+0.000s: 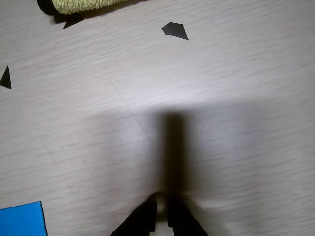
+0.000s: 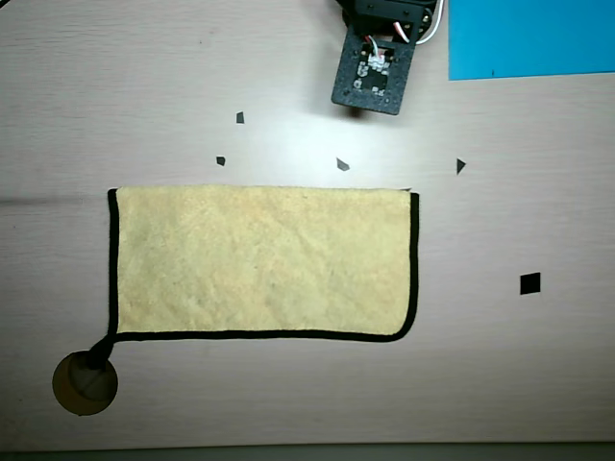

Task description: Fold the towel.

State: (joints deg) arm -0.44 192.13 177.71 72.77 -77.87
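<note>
The towel (image 2: 259, 261) is a pale yellow fuzzy cloth lying flat on the table in the overhead view, with black edging on its left, bottom and right sides and none along its top side. Its black corner loop (image 2: 100, 346) reaches from the bottom left corner. In the wrist view only a strip of the towel (image 1: 83, 5) shows at the top left. My gripper (image 1: 163, 199) enters the wrist view from the bottom, its tips together and empty, over bare table and well apart from the towel. In the overhead view my arm (image 2: 375, 69) is above the towel's top right part.
A bright blue sheet (image 2: 530, 38) lies at the top right of the overhead view; its corner (image 1: 20, 220) shows in the wrist view. A brown round disc (image 2: 85, 382) sits at the towel's loop. Small black marks (image 2: 529, 283) (image 1: 174, 30) dot the pale wooden table.
</note>
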